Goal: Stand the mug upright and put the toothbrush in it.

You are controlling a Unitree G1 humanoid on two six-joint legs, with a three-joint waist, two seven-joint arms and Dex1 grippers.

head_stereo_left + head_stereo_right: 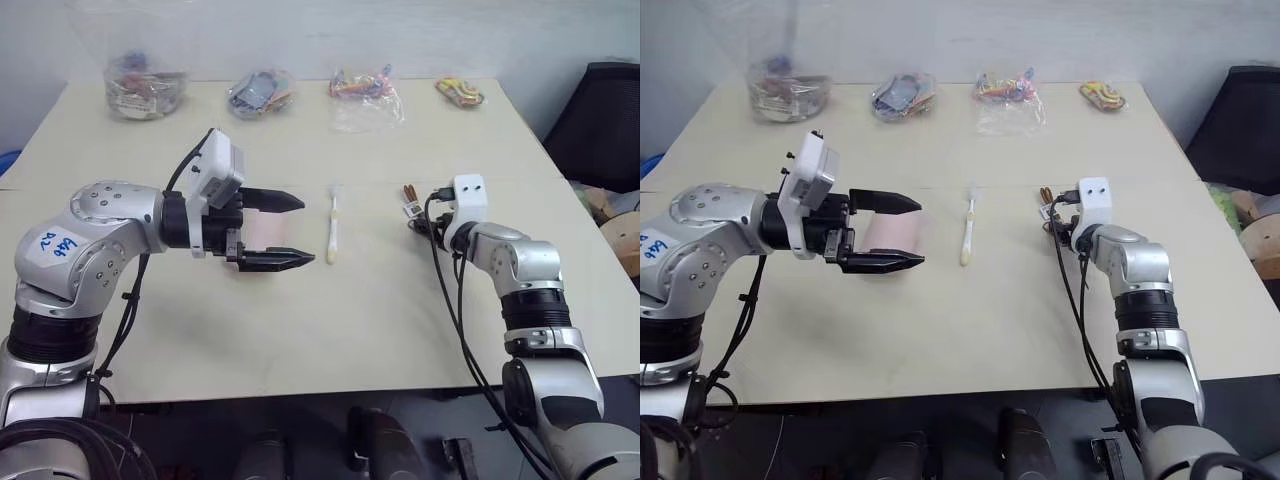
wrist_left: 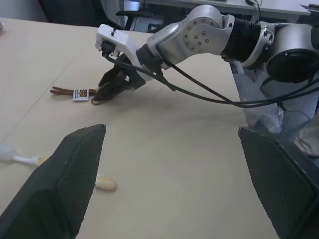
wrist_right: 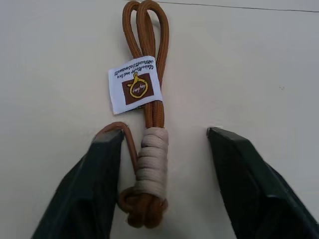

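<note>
Pale worktop (image 1: 350, 320): mug (image 1: 892, 233) lies sideways well below left gripper (image 1: 888, 232) jaws, spread wide. Toothbrush (image 1: 333, 224) at its 3 o'clock. Right gripper (image 3: 162, 169) jaws straddle brown cord (image 3: 148, 104). Next: close right gripper on cord.

White tag (image 3: 135, 83) on brown cord (image 3: 152, 107): small print unreadable; blue handwriting on left arm's sticker (image 1: 58, 243) illegible.

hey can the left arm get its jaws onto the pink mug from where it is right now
No, it has to come down to the mug first. The left gripper hangs wide open with the mug lying on its side on the table well below its two fingers, and nothing sits between them. The toothbrush lies apart, to the right.
</note>
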